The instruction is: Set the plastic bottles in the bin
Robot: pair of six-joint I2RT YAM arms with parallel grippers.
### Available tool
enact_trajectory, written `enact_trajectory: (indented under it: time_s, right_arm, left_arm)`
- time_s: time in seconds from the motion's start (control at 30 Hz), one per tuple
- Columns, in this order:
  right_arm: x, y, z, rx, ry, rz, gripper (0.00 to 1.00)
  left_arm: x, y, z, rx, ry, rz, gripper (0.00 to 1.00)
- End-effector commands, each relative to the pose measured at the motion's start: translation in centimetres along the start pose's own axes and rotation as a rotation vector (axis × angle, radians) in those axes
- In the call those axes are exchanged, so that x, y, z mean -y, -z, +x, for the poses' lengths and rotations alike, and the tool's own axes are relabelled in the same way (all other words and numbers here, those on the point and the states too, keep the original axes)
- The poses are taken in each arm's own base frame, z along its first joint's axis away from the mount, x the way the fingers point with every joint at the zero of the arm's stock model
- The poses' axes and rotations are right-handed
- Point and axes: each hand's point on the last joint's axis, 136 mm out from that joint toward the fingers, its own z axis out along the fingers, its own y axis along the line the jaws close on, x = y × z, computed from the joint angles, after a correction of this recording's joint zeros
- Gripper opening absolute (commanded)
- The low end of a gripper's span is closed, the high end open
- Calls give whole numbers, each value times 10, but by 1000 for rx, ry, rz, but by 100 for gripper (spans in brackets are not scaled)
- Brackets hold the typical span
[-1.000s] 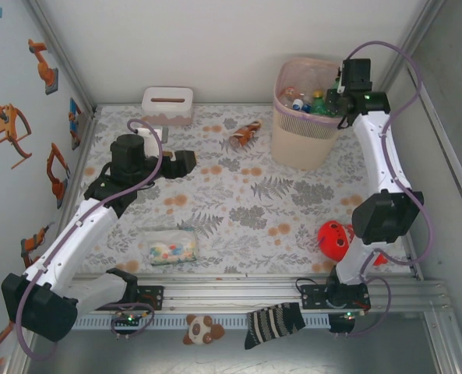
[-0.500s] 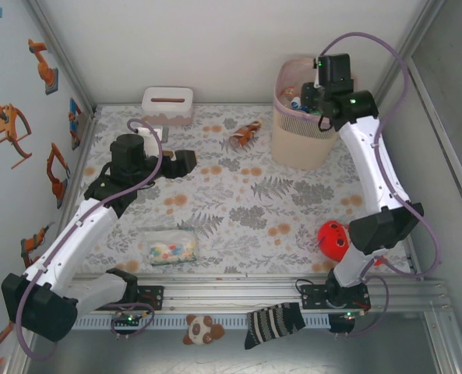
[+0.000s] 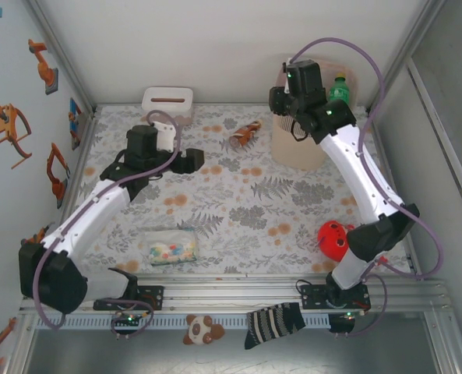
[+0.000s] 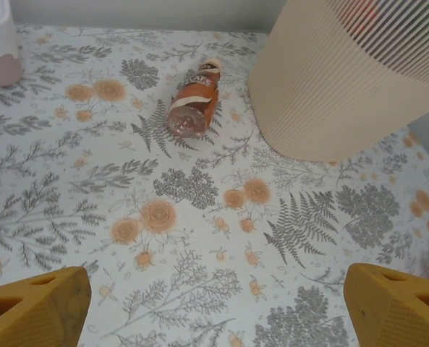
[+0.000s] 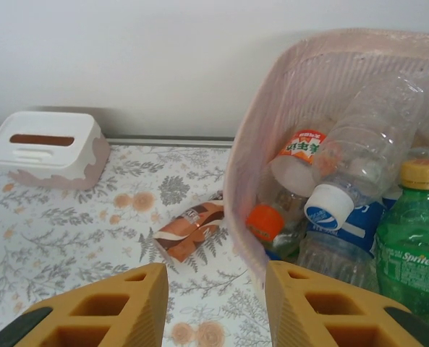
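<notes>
A brown-and-orange plastic bottle [image 3: 245, 134] lies on its side on the flowered table, left of the beige-pink bin [image 3: 299, 150]. In the left wrist view this bottle [image 4: 194, 107] lies well ahead of my left gripper [image 4: 214, 311], which stands wide open and empty over bare table, with the bin's wall [image 4: 330, 101] to its right. My right gripper [image 5: 214, 303] hovers open and empty above the bin's left rim [image 5: 244, 181]. Inside lie several bottles: a green Sprite one [image 5: 413, 242], a clear one with a blue-and-white cap [image 5: 344, 188] and an orange-capped one [image 5: 268, 220]. The fallen bottle [image 5: 192, 228] shows beside the bin.
A white tissue box [image 3: 167, 104] stands at the back left. A clear packet of coloured pieces [image 3: 168, 248] lies front left and a red toy [image 3: 333, 238] front right. A striped sock [image 3: 273, 323] and a panda toy [image 3: 202, 329] lie past the front rail.
My right arm has swung left across the bin, from its right rim to its left rim. My left gripper has moved only slightly and its jaws have widened a little.
</notes>
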Motion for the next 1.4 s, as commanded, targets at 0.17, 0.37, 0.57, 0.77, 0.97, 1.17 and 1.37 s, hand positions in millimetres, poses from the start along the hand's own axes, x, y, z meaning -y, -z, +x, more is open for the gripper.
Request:
enact_trajectory:
  time_s: [0.17,0.37,0.57,0.77,0.97,1.17,1.37]
  right_arm:
    - [12,63,-26,125,-35,27,40]
    - [28,96,-25,159,-36,63,40]
    - [44,120,-19,175,-33,107,40]
    - [57,138,-14,187,-25,143,40]
    - [65,147,-6,183,-14,170,40]
    - [68,147,-1,174,-6,180,40]
    - [70,148,2,171,-4,183,40]
  left_arm:
    - [6,-62,-29,-16,-133,105,92]
    - [7,-113,-29,-66,-190,189,90]
    - [-10,-173,-21,-79,-309,162,87]
    - [-28,-228,-2,-96,-402,139,89]
    - [-44,-266,7,-120,-396,96,92]
    - [-37,-284,5,-145,-471,76,96]
    - [-38,-298,14,-233,-561,52,95]
